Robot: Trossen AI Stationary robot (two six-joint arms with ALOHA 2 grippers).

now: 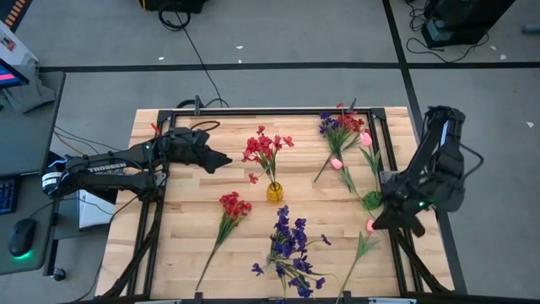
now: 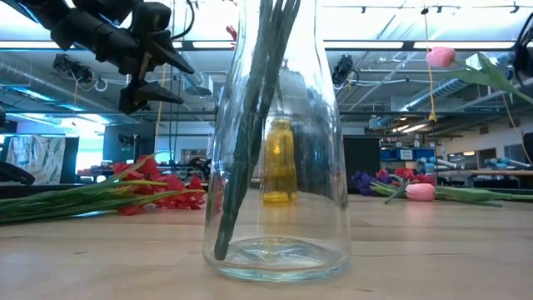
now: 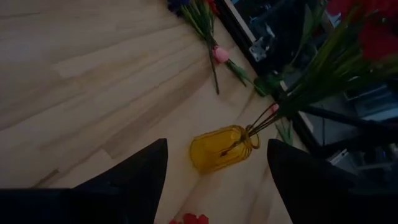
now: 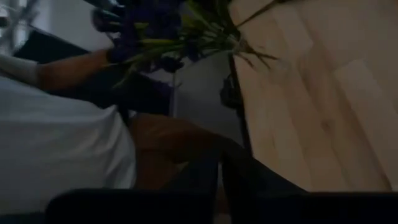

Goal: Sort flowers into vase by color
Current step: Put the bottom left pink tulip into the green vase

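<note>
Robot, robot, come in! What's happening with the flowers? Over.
Left gripper open, hovering beside yellow vase holding red flowers. Right gripper closed and raised, right table edge. Nothing blocking.

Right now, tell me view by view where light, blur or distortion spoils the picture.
High view: evenly lit and sharp over the table. Low view: bright backlight from the room, and the clear vase up close bends the yellow vase behind it. Left wrist view: dim, with the left pincer in dark silhouette. Right wrist view: darkest and soft, with the purple flowers murky.
</note>
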